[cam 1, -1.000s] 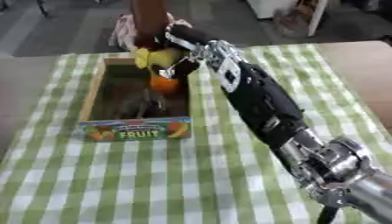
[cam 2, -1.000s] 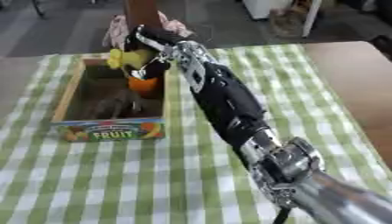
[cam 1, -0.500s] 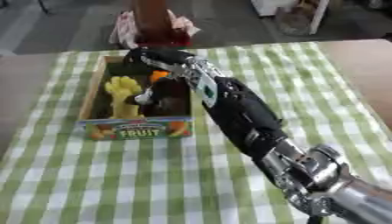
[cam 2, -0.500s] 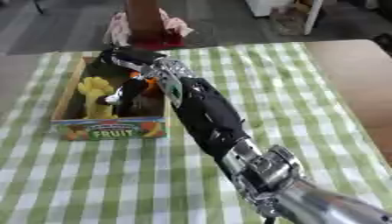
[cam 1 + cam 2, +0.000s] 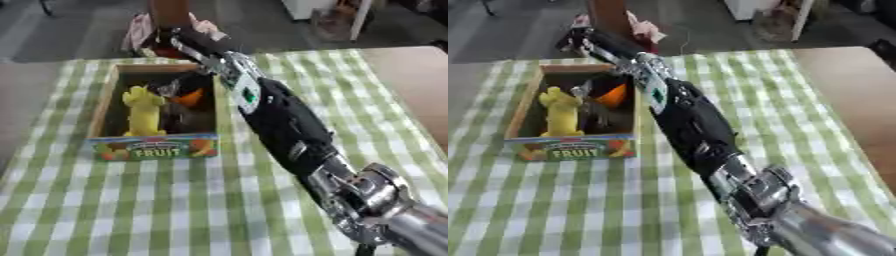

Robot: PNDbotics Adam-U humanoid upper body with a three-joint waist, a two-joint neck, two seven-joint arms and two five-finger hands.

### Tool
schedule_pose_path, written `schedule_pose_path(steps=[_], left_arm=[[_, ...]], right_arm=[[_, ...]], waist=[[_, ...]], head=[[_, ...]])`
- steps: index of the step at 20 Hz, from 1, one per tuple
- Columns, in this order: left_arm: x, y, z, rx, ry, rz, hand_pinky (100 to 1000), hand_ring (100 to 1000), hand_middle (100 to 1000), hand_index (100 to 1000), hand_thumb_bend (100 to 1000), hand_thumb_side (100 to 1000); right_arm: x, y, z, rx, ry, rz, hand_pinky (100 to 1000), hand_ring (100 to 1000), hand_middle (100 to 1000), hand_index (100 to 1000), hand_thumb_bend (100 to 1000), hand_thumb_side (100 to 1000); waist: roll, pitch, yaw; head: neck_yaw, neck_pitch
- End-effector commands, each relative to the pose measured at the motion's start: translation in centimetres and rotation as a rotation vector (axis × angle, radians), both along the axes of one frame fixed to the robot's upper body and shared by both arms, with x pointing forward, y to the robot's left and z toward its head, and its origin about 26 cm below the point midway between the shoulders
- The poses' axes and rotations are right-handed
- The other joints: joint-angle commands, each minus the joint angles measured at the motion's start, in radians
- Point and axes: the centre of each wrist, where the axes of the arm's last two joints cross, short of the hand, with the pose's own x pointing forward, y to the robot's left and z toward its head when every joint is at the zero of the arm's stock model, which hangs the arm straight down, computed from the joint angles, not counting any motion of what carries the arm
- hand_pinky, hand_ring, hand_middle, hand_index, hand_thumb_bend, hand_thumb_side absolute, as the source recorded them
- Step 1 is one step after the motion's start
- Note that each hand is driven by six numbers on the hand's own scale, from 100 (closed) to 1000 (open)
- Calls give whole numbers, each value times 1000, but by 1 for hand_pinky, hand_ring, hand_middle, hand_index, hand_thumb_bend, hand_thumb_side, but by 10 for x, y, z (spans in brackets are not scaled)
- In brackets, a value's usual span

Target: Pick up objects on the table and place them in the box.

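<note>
A yellow toy (image 5: 143, 109), an orange piece (image 5: 192, 97) and something dark are lying in the box (image 5: 154, 147). Over its far end the right hand (image 5: 179, 39) is being held; its finger state cannot be told.

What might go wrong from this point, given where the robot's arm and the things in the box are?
The right hand is over the far end of the box, with its forearm over the right wall; pulling back low could catch that wall and shove the box across the checked cloth. The orange thing rests tilted near that wall, beside the yellow toy, and a jolt might tip it out. Whether the fingers are holding anything cannot be seen.
</note>
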Motion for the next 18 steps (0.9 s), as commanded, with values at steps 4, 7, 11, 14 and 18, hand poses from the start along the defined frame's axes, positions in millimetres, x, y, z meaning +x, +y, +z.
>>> schedule_pose_path(steps=[4,7,11,14,18], left_arm=[[-2,10,4,23,-16,38,567,595,555,733,100,847],[-2,12,4,24,-15,51,568,595,555,733,100,849],[-3,14,2,26,-9,64,567,595,555,732,100,853],[-4,15,0,29,-3,72,567,595,555,732,100,854],[-5,17,-3,31,6,82,567,595,555,729,100,856]], right_arm=[[-24,-45,46,254,36,71,648,687,734,813,171,364],[-46,-67,54,345,108,136,637,672,725,810,109,373],[-74,-94,51,449,190,167,615,635,701,800,100,416],[-92,-109,41,510,233,161,605,624,693,798,100,437],[-110,-118,26,585,284,141,592,608,673,789,100,463]], waist=[[-5,-20,-28],[-8,-19,-46],[-12,-17,-65],[-14,-16,-79],[-13,-15,-91]], head=[[31,8],[49,12],[65,24],[83,41],[115,57]])
